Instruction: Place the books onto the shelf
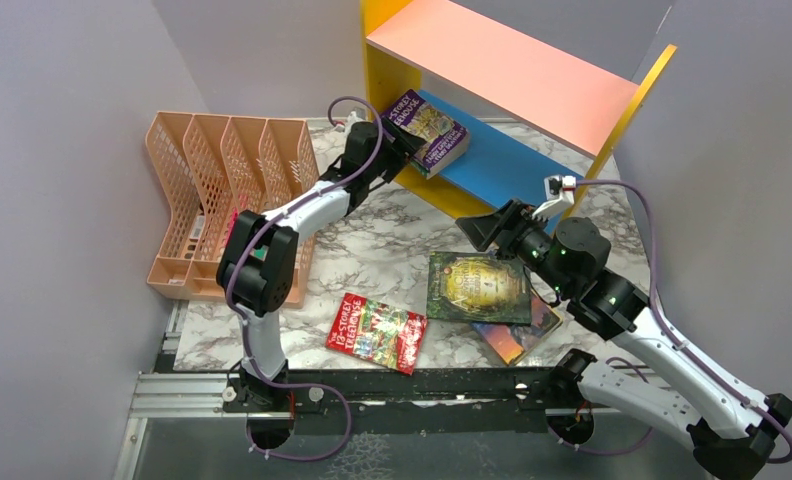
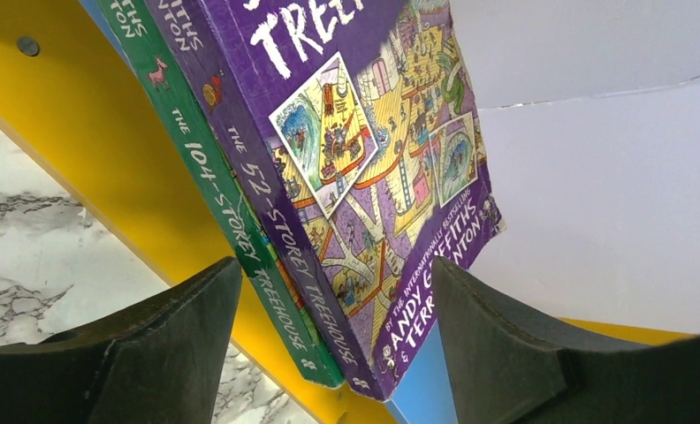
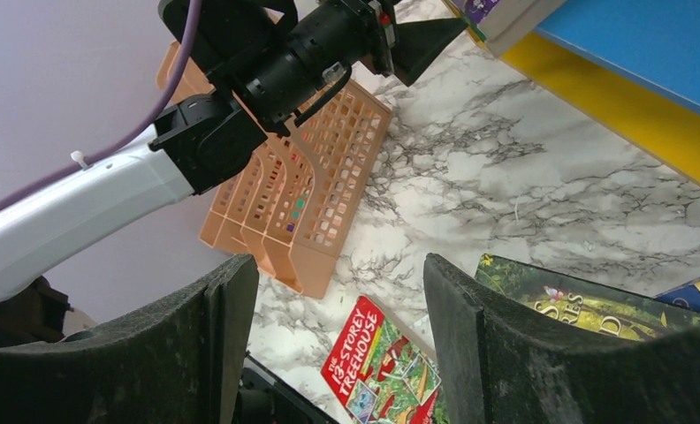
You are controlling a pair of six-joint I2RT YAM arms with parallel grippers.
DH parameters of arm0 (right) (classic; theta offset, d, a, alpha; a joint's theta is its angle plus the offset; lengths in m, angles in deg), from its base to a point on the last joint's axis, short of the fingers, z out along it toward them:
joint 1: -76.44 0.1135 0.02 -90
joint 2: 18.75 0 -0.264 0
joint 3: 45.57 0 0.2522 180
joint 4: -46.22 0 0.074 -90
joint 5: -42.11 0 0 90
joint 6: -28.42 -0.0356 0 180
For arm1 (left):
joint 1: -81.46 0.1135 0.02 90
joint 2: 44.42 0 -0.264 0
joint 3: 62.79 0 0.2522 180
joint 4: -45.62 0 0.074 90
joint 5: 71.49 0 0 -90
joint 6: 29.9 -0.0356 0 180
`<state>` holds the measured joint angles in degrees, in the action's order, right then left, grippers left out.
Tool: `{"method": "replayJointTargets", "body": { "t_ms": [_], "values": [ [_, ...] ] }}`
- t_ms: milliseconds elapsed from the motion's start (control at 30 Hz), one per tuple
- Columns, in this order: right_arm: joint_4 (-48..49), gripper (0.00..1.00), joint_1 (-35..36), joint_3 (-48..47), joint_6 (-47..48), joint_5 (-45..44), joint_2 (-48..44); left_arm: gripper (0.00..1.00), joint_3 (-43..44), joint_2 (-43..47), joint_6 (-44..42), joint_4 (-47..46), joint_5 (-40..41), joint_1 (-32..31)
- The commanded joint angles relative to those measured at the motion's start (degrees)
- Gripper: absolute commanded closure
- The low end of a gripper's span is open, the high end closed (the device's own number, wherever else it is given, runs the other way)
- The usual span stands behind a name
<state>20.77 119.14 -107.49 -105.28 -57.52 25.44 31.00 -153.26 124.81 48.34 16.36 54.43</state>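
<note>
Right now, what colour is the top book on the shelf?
The top book is purple, clearest in the left wrist view.

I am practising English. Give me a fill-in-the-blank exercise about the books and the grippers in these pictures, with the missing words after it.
1. On the shelf's blue board, the purple book lies on a second book whose spine is ____.
2. The red book on the table is titled "The ____-Storey Treehouse".
3. The left gripper and the right gripper both have their jaws ____.

Missing words: green; 13; open.
</note>
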Motion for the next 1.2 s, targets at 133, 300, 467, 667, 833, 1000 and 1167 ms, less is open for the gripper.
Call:
{"method": "replayJointTargets", "body": {
  "t_ms": [133,300,467,667,833,1000,1167],
  "values": [
    [-0.62,0.27,0.02,0.96,-0.5,-0.69,-0.59,0.35,1.38,-1.62,4.59,-5.05,-1.55,-0.72],
    [-0.71,0.27,0.04,1.12,-0.51,-0.84,-0.59,0.39,1.88,-1.8,5.2,-5.24,-0.77,-1.25],
    [-0.64,0.27,0.08,1.24,-0.29,-1.06,-0.46,0.39,2.29,-2.65,5.17,-5.42,-0.99,-1.27],
    [-1.44,0.3,0.05,0.89,0.43,-1.68,0.43,0.4,3.07,-2.81,3.18,-4.88,-1.36,-1.21],
    [-2.01,0.3,0.07,0.63,1.5,-2.06,0.73,0.12,3.11,1.53,-3.89,0.86,1.41,-0.63],
    [-3.22,0.29,0.09,-1.13,4.23,-2.45,1.95,0.08,6.57,7.07,-17.51,10.58,2.15,0.04],
    [-4.33,0.28,0.06,-2.65,7.45,-2.68,5.22,0.07,6.69,13.63,-26.66,19.66,4.6,0.22]
  ]
}}
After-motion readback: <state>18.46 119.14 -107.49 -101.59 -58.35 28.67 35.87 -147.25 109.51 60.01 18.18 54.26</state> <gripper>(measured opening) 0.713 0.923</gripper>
